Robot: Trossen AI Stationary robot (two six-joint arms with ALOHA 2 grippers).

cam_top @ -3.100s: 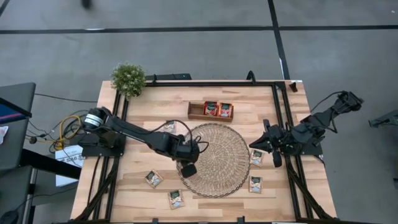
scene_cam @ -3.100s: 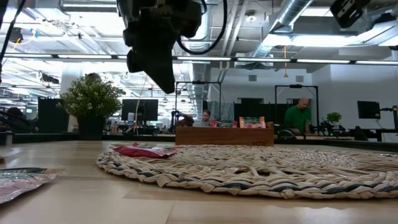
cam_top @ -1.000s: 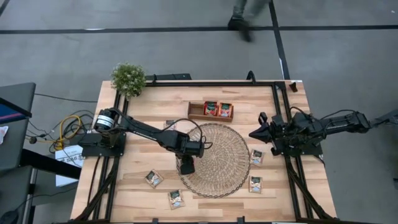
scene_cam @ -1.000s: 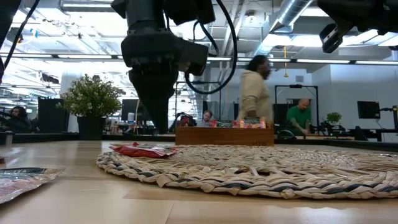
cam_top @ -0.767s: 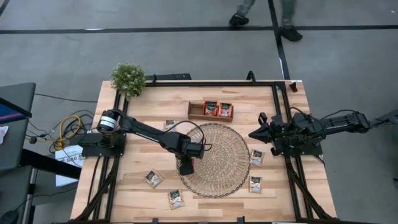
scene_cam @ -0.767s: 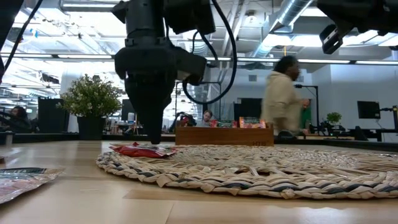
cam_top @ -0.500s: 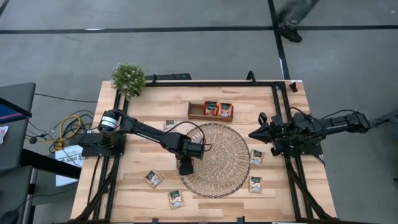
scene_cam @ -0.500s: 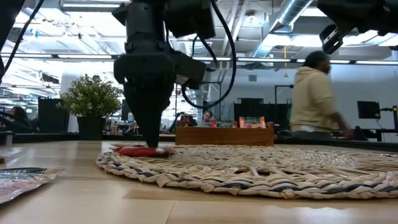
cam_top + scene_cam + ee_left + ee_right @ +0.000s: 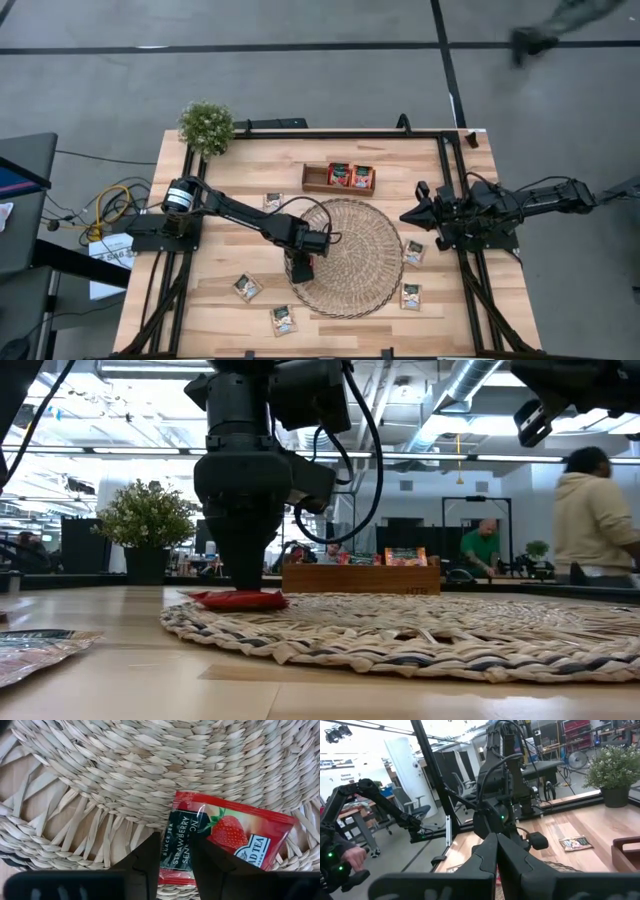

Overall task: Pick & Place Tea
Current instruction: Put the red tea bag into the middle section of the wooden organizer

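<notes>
The left gripper [image 9: 172, 851] had been lowered onto the red strawberry tea sachet [image 9: 227, 839] at the left edge of the round woven straw mat [image 9: 360, 250], fingers apparently narrowed onto it, not yet lifted. The right gripper [image 9: 495, 852] was kept clenched at the right.

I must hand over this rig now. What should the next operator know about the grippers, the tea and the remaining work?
Left gripper: down on the straw mat, fingers astride the edge of a red tea sachet; a firm grip cannot be confirmed.
Right gripper: shut, empty, waiting at the table's right side.
Done: two red sachets stand in the wooden tray.
Left: the sachet on the mat and five whitish sachets lying on the table.
</notes>
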